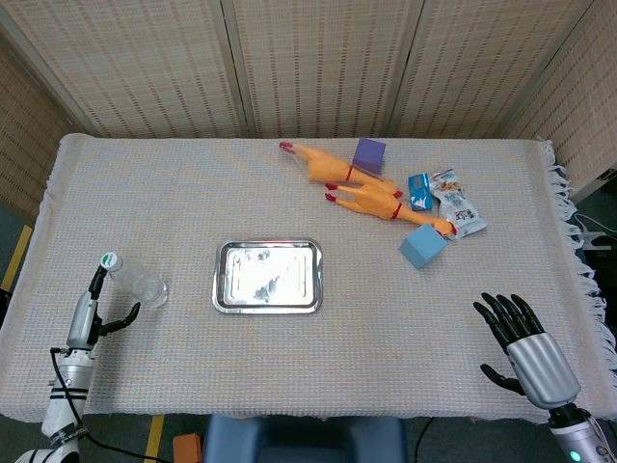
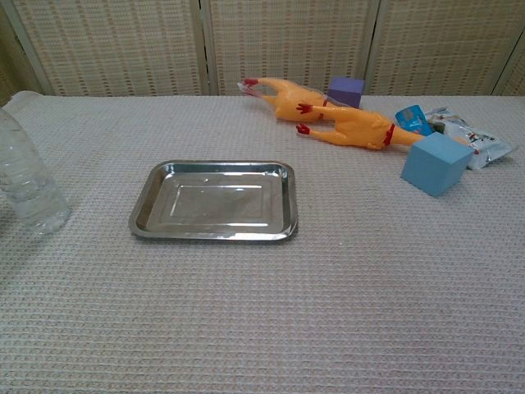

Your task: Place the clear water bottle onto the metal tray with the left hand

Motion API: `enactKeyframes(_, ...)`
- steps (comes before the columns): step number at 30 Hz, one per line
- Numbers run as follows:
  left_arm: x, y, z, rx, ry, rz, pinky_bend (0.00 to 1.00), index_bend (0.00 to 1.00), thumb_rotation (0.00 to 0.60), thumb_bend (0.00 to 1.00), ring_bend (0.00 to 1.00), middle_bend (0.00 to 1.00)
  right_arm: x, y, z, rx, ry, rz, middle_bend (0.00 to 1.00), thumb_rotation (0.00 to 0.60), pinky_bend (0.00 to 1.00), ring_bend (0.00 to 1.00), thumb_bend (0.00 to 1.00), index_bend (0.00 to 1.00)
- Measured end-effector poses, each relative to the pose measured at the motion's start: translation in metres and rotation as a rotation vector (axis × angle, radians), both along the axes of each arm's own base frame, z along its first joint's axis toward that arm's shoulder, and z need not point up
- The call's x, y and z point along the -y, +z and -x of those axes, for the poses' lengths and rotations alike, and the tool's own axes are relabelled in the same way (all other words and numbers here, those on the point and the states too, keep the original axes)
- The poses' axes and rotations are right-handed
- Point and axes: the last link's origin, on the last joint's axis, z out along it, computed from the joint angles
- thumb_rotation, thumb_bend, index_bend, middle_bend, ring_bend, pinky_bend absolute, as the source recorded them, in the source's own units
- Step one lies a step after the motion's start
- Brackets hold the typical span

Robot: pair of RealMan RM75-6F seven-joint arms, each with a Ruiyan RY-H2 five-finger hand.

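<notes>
So we have our left hand (image 1: pixel 92 313) low at the near left edge of the table (image 1: pixel 145 193), fingers apart and holding nothing, and the water bottle (image 1: pixel 135 281) stands just beyond and a little to the inside of it, close to the fingertips but, as far as we can tell from the head view, not yet touched. The bottle is upright, its green cap (image 1: pixel 109 259) leaning away from us only because of the camera's angle, so its long axis runs straight up from the cloth and our grasp should come from the side, around the body rather than the cap. From the chest view we see only the bottle (image 2: pixel 29 189) at the left border, with no hand in front of it. The tray (image 1: pixel 267 276) lies further on from the bottle, to the inside of our left hand, well apart from the bottle and with bare cloth between them, so the carry we judge to be a short sideways sweep toward the middle of the table. Our right hand (image 1: pixel 528 347) hovers at the near right corner, fingers spread and empty, much further from the bottle than the left, which suits the task. We judge the reach nearly complete: a small advance forward and inward should bring our fingers around the bottle.
</notes>
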Motion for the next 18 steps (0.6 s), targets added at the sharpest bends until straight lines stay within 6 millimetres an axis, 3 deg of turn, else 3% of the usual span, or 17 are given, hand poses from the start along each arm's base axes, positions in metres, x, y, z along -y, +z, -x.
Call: enactKeyframes(18, -0.022, -0.017, -0.008, -0.003, 0.01, 0.043, 0.04, 0.0, 0.6, 0.32, 0.0, 0.0, -0.001, 0.002, 0.002, 0.0, -0.007, -0.001, 0.0, 0.6, 0.0, 0.0, 0.09, 0.0)
